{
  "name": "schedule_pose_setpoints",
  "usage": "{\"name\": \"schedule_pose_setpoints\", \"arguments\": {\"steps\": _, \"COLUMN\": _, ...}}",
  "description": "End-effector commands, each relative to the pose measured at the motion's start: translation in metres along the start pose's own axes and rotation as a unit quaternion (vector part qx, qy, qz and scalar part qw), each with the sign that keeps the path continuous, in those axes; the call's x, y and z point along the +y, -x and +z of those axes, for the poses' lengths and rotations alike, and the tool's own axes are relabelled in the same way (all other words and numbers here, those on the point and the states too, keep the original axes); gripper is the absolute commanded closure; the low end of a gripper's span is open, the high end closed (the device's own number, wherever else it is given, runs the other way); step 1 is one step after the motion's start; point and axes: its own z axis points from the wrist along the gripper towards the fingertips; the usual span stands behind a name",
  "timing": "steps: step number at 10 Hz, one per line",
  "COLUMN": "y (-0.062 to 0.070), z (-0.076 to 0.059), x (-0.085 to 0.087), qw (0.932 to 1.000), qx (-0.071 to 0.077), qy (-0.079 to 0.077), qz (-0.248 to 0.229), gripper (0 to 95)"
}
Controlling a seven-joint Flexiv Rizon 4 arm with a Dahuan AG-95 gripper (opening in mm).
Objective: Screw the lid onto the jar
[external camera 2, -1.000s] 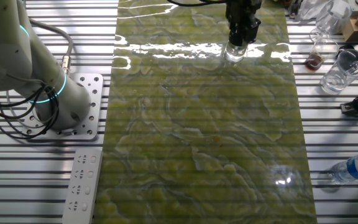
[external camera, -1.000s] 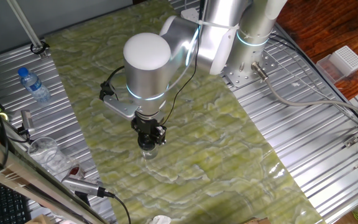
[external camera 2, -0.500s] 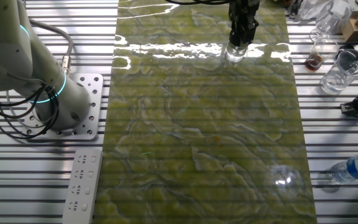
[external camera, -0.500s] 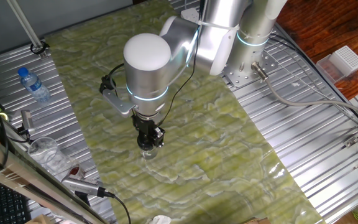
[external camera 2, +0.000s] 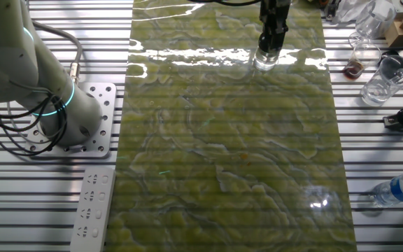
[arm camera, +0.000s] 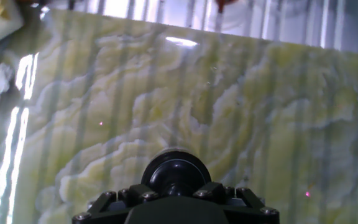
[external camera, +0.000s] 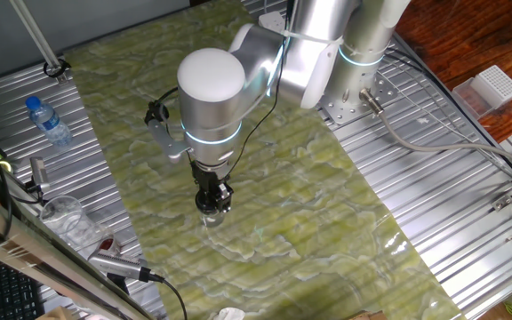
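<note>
Lid (arm camera: 176, 176) sits on the jar (external camera 2: 265, 60) mid-surface, far side; my claw (external camera: 213, 201) grips the lid. I'd twist squarely, pressing lightly, so the threads don't cross.

Green marbled mat (external camera: 327, 178) over ribbed metal table (external camera: 452, 187), glare near its far edge, perhaps wooden floor (external camera: 452, 44)

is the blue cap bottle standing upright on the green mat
No: in one fixed view the blue-capped bottle stands upright on the ribbed metal table, off the green mat.
</note>
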Motion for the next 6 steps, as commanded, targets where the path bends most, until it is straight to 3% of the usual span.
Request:
{"name": "schedule_pose_setpoints", "arguments": {"steps": 1, "y": -0.0008, "z": 0.0017, "x": 0.0005, "qw": 0.9987, "qx": 0.001, "qy": -0.002, "qz": 0.052, "gripper": 76.0}}
{"name": "schedule_pose_setpoints", "arguments": {"steps": 6, "y": -0.0010, "z": 0.0020, "x": 0.0005, "qw": 0.9891, "qx": 0.003, "qy": -0.003, "qz": 0.147, "gripper": 76.0}}
